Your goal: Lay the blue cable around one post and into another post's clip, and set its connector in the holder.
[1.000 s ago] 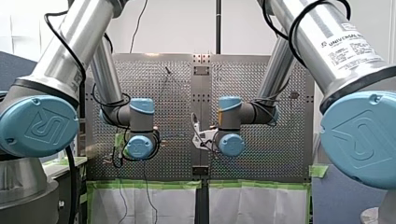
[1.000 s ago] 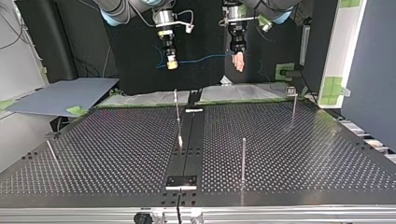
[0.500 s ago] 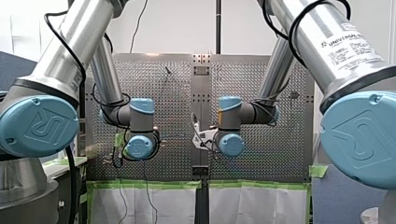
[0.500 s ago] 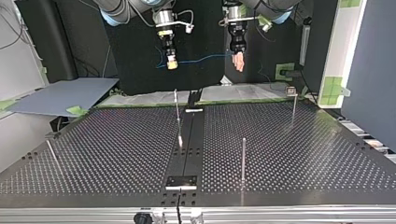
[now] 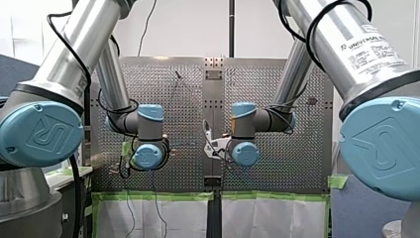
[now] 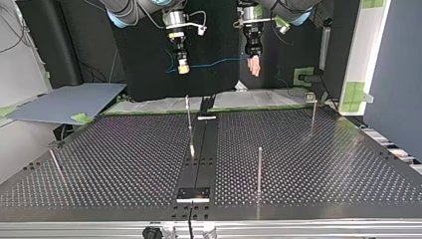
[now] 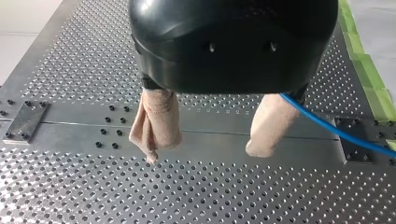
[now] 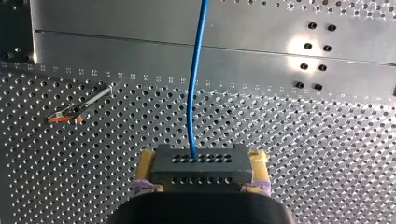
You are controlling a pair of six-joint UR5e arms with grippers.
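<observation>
Right gripper (image 8: 203,161) pinches the dark connector (image 8: 201,167), held over the perforated table (image 8: 303,130); its blue cable (image 8: 194,93), likely light and limp, trails past my left gripper (image 7: 205,154), spread wide. Grasp near the rigid connector.

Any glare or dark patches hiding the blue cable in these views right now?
Right wrist view: a bright glare patch sits on the metal rail, off to one side of the blue cable, which reads plainly. Top view: the cable is only a thin line against a dark backdrop. Left wrist view: even light, cable plain. Front view: I cannot make it out.
</observation>
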